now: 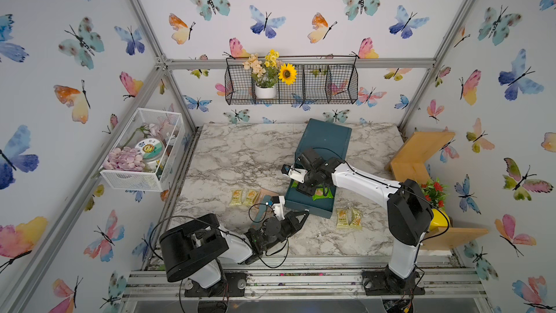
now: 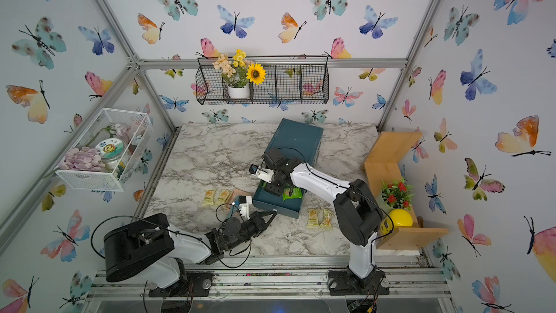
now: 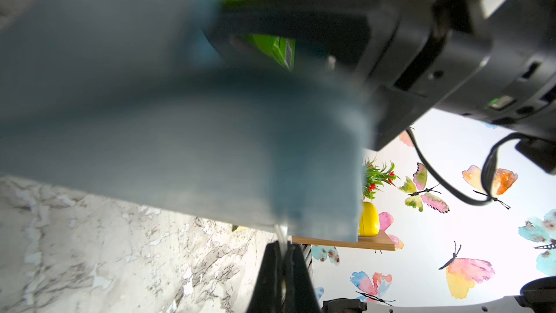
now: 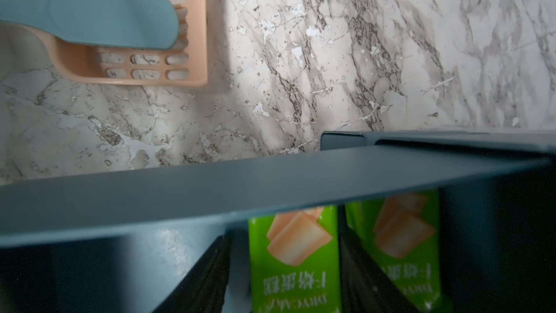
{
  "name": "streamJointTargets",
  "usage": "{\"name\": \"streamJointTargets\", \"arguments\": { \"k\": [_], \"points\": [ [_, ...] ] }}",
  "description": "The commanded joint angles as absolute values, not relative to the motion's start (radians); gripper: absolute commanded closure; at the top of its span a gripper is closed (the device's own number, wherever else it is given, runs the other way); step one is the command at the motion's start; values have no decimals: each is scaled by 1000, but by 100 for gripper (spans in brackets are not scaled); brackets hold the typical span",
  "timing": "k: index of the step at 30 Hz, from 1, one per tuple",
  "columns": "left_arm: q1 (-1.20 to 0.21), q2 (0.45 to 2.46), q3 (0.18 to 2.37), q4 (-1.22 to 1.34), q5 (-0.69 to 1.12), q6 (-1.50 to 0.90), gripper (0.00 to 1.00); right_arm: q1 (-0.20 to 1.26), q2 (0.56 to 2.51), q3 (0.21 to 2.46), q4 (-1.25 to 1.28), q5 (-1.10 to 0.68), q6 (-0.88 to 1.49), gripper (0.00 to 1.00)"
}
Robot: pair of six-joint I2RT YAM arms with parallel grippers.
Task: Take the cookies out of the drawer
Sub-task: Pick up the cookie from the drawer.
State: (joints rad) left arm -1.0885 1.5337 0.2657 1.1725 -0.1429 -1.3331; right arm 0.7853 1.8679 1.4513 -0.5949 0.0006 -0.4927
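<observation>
In both top views the teal drawer (image 1: 310, 209) (image 2: 278, 209) stands pulled out of its cabinet (image 1: 328, 138). Bright green cookies (image 1: 323, 195) (image 2: 293, 194) lie in it. My right gripper (image 1: 310, 190) (image 4: 282, 233) reaches down into the drawer, open, its fingers on either side of a green packet (image 4: 293, 266); a second green packet (image 4: 400, 236) lies beside it. At the drawer's front corner my left gripper (image 1: 305, 213) (image 3: 282, 251) is shut on a thin pale tab. Pale yellow cookies rest on the table, two on the left (image 1: 243, 197) and two on the right (image 1: 349, 218).
A teal brush (image 4: 90, 16) on a peach dustpan (image 4: 192, 55) lies left of the drawer, by my left wrist. A wooden shelf (image 1: 421, 152) with a yellow vase (image 1: 439, 221) stands at the right. A white wire basket (image 1: 141, 152) and a black one (image 1: 316, 85) hang on the walls.
</observation>
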Motion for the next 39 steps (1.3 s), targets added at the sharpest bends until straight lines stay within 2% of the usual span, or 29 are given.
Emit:
{"name": "streamJointTargets", "arguments": {
  "k": [1, 8, 14, 26, 39],
  "points": [
    [-1091, 1511, 267, 1193, -189, -1318, 100, 787, 1839, 1432, -650, -64, -499, 41],
    [-1091, 1520, 266, 1201, -190, -1319, 100, 787, 1825, 1449, -689, -121, -496, 42],
    [-1091, 1516, 268, 1195, -189, -1316, 100, 787, 1855, 1462, -625, 0, -443, 40],
    [-1090, 1519, 278, 1195, -185, -1310, 100, 787, 1936, 1488, -652, 44, -386, 43],
    [-1090, 1505, 284, 1181, -196, -1299, 100, 787, 1903, 1502, -673, 34, -388, 62]
  ]
}}
